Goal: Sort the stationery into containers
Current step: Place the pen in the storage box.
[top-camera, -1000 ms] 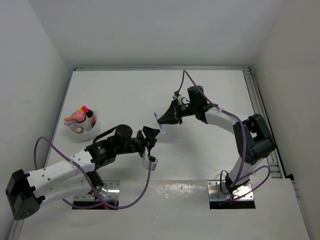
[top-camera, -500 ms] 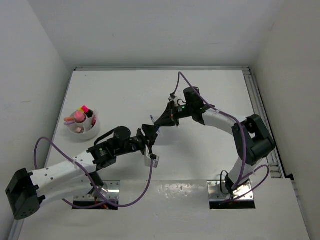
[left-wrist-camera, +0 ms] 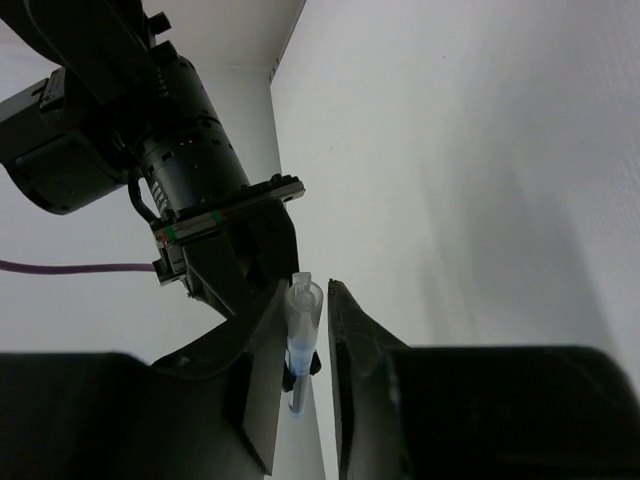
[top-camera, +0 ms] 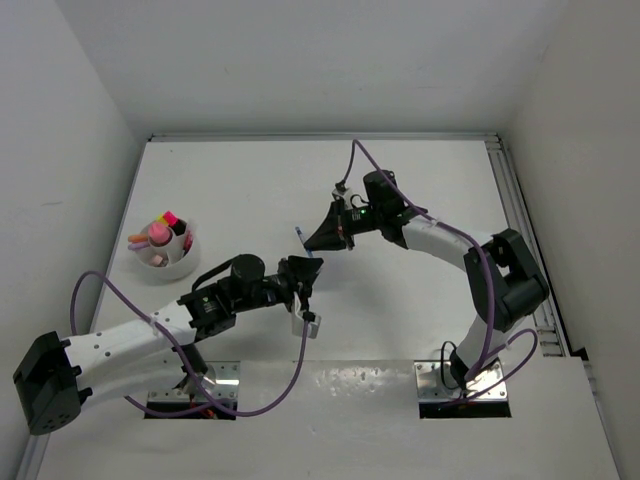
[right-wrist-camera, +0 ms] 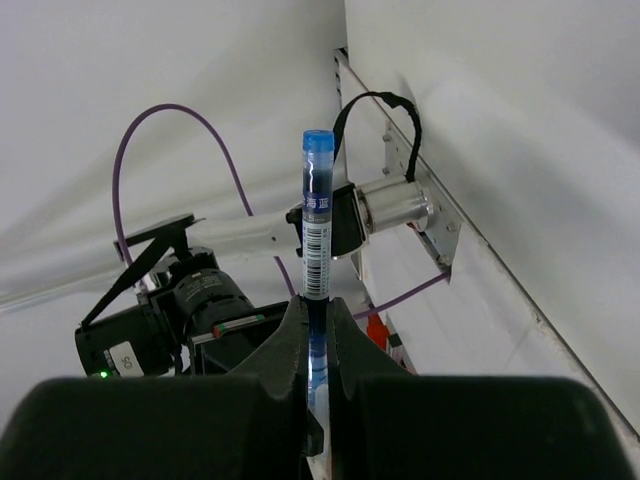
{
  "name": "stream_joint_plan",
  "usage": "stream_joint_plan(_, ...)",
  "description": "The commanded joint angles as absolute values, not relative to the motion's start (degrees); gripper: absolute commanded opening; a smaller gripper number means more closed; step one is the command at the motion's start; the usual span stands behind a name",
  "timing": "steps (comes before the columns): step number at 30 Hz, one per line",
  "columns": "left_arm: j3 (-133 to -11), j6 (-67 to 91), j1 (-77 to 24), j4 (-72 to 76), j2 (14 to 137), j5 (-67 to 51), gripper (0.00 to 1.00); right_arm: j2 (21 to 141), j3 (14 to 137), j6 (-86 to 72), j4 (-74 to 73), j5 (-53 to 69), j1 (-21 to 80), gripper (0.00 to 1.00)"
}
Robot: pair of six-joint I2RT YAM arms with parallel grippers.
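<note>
- Dish (top-camera: 178, 271): a round, shallow, pale grey-white dish stood on the white table (top-camera: 250, 190) near its left edge, well apart from both grippers.
- Dish contents: a tight cluster of stubby highlighters (top-camera: 163, 230) stood or leaned inside. They showed pink, yellow and red-pink ends, with one dark body at the right side. An orange piece (top-camera: 137, 239) and a purple piece jutted out over the left rim. A small pale bit lay low at the front of the cluster, too small to identify.
- Blue pen (right-wrist-camera: 316, 225): a thin pen with a blue cap and a barcode label on its barrel hung in the air near the table's middle, between the two grippers and outside the dish.
- Right gripper (right-wrist-camera: 318, 318): its fingers were pressed together on the pen's barrel, and the capped end projected straight out beyond the tips.
- Left gripper (left-wrist-camera: 306, 292): its fingers stood slightly spread, one on each side of the pen. The barrel lay against one finger, and a sliver of light showed between it and the other, so no firm pinch was shown.
</note>
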State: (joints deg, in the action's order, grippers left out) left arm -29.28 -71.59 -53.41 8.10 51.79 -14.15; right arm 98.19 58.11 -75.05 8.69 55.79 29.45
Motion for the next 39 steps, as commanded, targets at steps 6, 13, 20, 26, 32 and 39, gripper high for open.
stream_joint_plan(6,-30.0,-69.3,-54.3,11.2,51.8,-13.3,0.08,97.6,59.7,-77.0,13.4,57.2,30.0,0.06)
stream_joint_plan(13,-37.8,-49.8,-50.6,5.7,49.8,-3.5,0.00,100.0,67.7,-68.5,6.2,60.3,19.6,0.99)
stream_joint_plan(20,-52.1,-18.2,-36.8,-10.4,52.0,5.7,0.00,99.8,71.8,-57.4,-4.3,58.7,5.5,0.99)
stream_joint_plan(26,-56.0,-5.9,-21.7,-15.0,52.1,5.1,0.00,97.5,68.2,-53.4,-7.3,58.0,4.7,0.97)
stream_joint_plan(32,-57.4,-5.4,-9.7,-19.1,50.7,0.3,0.00,97.4,66.7,-52.3,-7.6,57.7,6.0,0.97)
stream_joint_plan(39,-54.0,-13.4,-2.9,-20.4,49.0,-3.9,0.00,97.6,64.9,-51.9,-7.3,57.7,7.5,0.96)
